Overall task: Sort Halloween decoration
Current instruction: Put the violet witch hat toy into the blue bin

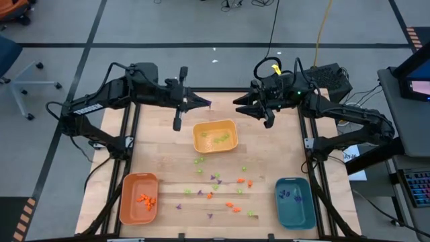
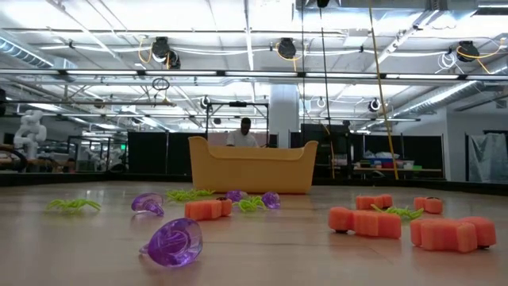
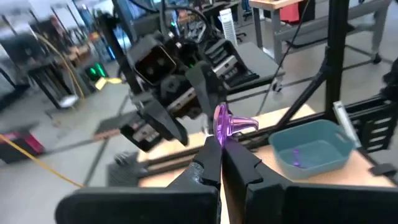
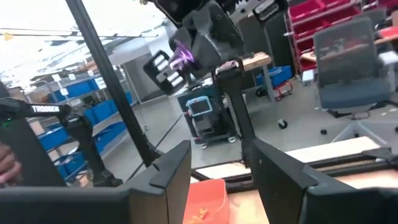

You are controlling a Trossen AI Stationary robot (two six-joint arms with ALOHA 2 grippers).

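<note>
A purple piece [image 3: 225,124] of the Halloween decoration is pinched in the left hand [image 1: 207,103], raised at twelve o'clock of the yellow tray [image 1: 215,136]. The right hand [image 1: 237,102] is spread, facing it. Light, stiff plastic is judged; its thin band suits gripping. Other pieces [image 1: 232,206] are scattered on the worktop [image 1: 168,161].

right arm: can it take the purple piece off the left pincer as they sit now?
Probably yes. The left pincer is shut on the purple piece, held up over the table's far edge, and the right pincer faces it, open, with nothing between them. The piece is tiny, so alignment looks tight.
</note>
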